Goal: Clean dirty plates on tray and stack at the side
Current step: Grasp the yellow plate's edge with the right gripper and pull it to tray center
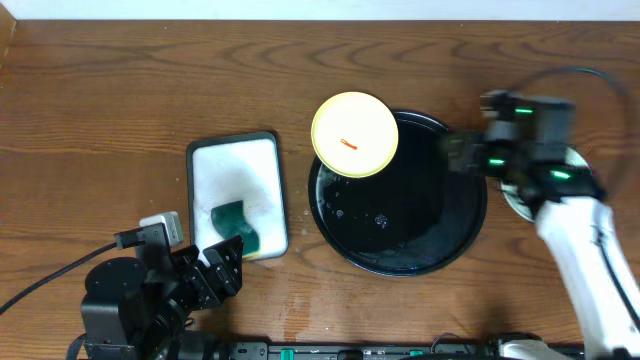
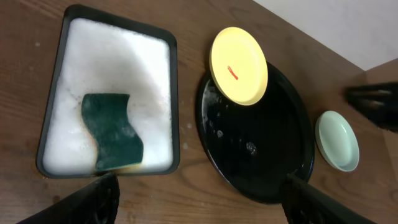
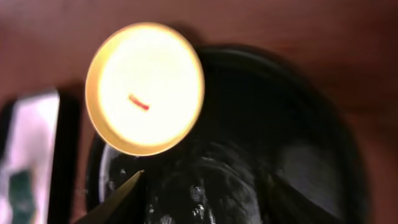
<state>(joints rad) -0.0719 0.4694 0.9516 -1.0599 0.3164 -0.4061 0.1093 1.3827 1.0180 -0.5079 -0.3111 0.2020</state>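
While both arms hang above the table (image 1: 100, 100), the yellow plate (image 1: 355, 134) lies on the far-left rim of the tray (image 1: 400, 250), partly over the tray and partly over the wood. It is round and smooth, shallow with a soft lip, and carries a short red smear (image 2: 233, 72) near its middle. The tray is a wide glossy black disc with a raised edge, and water beads (image 2: 250, 147) sit on its floor. Right of it, apart from the rim, a pale mint plate (image 2: 337, 140) rests on the table; I cannot tell whether another lies beneath it. Left of the tray stands a rectangular dark-rimmed wash tray (image 2: 176, 106) filled with white foam (image 2: 118, 56). A dark green sponge (image 2: 114, 132), wavy-edged with a yellow underside, lies at its near end.

The left gripper (image 2: 202, 202) points over the wash tray's near end from a black arm crouched at the near-left corner, its jaws spread wide on nothing. The right gripper (image 3: 205, 196) reaches leftward over the tray's right side from a white forearm, with green lights on the wrist above the mint plate. Its jaws are parted and hold nothing.
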